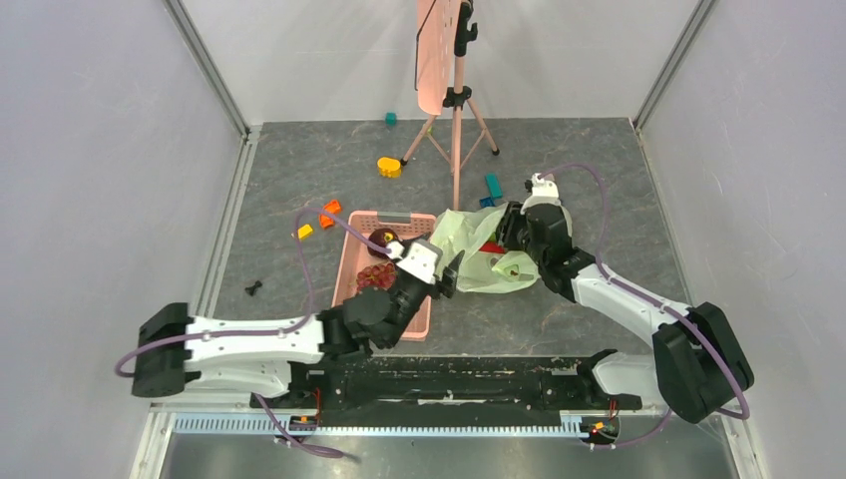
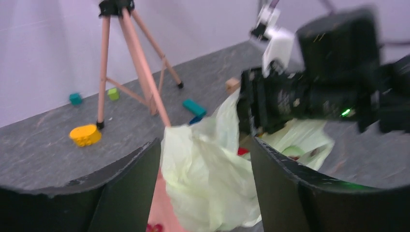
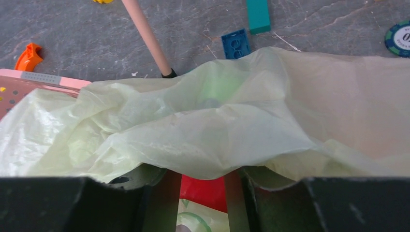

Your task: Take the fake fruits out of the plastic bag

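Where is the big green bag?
In the top view, the plastic bag lies mid-table, right of the pink basket, between the left gripper and right gripper, near the tripod.

Top cam looks down from behind over the whole table [image 1: 299, 180]; both wrist cams sit close on the plastic bag [image 2: 203, 169] from opposite sides.

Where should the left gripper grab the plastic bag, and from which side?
Probably the upright crumpled fold at the basket-side edge of the plastic bag. That fold stands between the fingers of the open left gripper, so come in level from the pink basket side and close across the thin film. The right gripper is at the bag's far side.
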You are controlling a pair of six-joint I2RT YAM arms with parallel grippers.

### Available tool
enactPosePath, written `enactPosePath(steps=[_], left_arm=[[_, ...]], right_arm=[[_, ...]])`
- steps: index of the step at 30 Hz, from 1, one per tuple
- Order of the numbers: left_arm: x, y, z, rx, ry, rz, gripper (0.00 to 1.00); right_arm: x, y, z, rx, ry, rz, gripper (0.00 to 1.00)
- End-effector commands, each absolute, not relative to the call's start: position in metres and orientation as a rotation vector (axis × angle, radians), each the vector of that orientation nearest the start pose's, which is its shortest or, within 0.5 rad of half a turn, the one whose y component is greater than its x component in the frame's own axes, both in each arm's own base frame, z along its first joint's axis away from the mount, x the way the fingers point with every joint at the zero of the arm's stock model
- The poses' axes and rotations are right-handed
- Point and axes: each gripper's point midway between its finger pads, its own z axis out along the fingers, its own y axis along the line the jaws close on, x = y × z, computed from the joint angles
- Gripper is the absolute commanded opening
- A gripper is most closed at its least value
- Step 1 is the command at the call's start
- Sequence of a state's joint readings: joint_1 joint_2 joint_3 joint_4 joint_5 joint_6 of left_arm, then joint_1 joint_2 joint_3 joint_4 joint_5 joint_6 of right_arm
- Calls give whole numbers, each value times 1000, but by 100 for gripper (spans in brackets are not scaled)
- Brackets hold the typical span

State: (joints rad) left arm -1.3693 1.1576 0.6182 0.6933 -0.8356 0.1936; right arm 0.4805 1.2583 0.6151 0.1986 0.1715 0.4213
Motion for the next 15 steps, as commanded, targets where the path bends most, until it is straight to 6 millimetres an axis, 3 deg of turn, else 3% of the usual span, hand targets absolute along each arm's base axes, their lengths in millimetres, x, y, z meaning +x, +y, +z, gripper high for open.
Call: enactPosePath(steps=[1,3,5,9,13,15], left_arm=[[180,-321,310,509,1447,-561,58],[167,-333,326,554,1419,-667,26],[157,-350,335,590,1403,-751,6],[157,-382,322,637,1444,-773,2],[145,-413,306,714,1456,-876,2],[153,-426,289,728,1496,-885,2]], right_arm=[[355,178,153,13,1979,458,36],[354,180,153,7,1997,465,33],[353,181,154,6,2009,477,27],[352,178,157,22,2021,497,17],[351,175,155,3,2046,504,15],[349,173,152,-2,2060,504,13]])
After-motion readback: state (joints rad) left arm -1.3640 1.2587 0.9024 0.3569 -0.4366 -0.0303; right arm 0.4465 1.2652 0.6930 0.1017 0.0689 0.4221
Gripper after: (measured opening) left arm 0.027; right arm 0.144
